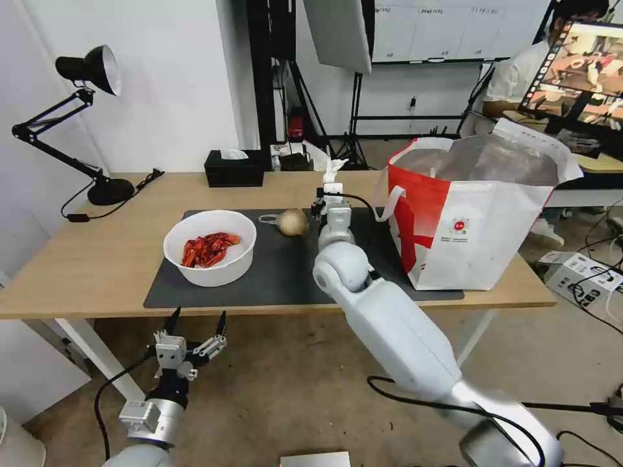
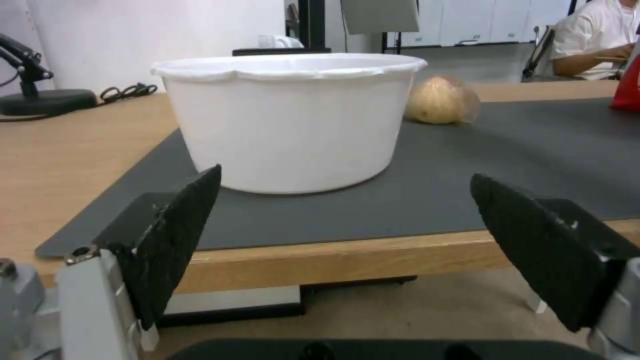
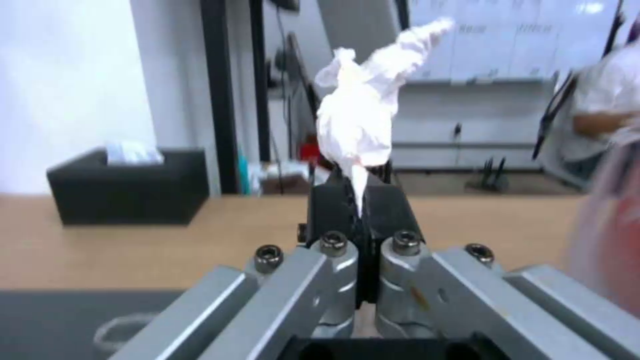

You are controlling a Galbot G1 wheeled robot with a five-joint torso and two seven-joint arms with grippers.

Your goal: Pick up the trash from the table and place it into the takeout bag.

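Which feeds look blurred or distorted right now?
Right wrist view: background and takeout bag smeared, while the crumpled tissue pinched in the right end effector reads fairly clearly. Left wrist view: white bowl sharp. Head view: wide-angle bowing at the table edges.

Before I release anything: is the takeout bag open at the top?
Open. The takeout bag stands upright on the table, its mouth spread wide, foil lining showing.
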